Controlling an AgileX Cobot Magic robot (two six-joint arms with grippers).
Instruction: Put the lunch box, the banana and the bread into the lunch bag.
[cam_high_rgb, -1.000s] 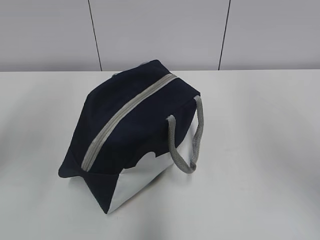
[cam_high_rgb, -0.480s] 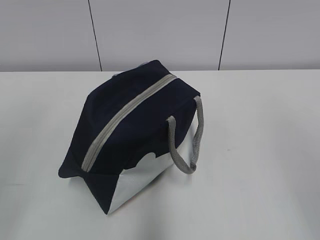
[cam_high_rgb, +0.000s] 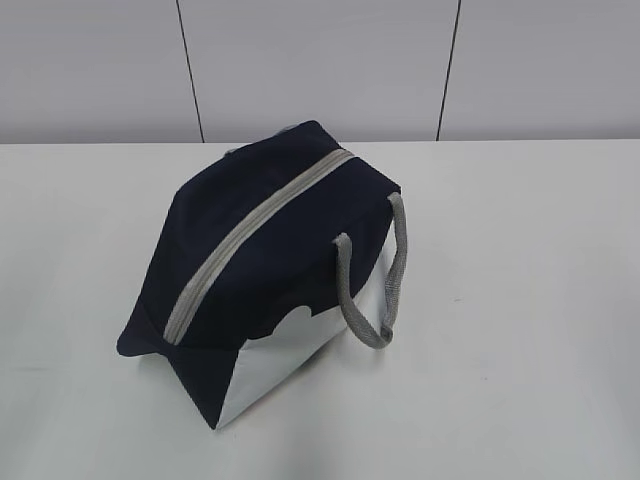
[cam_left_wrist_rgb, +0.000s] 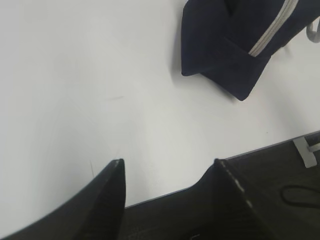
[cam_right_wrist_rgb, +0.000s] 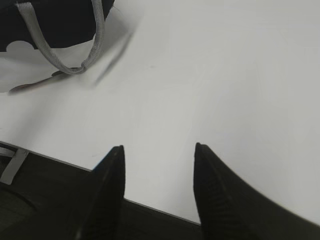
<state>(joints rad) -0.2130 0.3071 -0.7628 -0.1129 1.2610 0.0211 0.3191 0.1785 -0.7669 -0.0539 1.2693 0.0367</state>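
Both pincers, left (cam_left_wrist_rgb: 167, 172) and right (cam_right_wrist_rgb: 157, 157), hang spread and empty over the surface (cam_high_rgb: 520, 250) while the bag (cam_high_rgb: 250, 250) lies zipped mid-surface, looking soft, light and floppy, best taken by its strap (cam_high_rgb: 385, 290) or zipper (cam_high_rgb: 250, 235).

A plain white table (cam_high_rgb: 520, 260) carries everything, with its far edge meeting a pale panelled wall. Directly on it, left of centre, lies the lunch bag (cam_high_rgb: 250, 250), zipped shut and set at a slant, one end near, the other far and to the right. Its grey handle (cam_high_rgb: 385, 275) droops onto the tabletop on the bag's right side.
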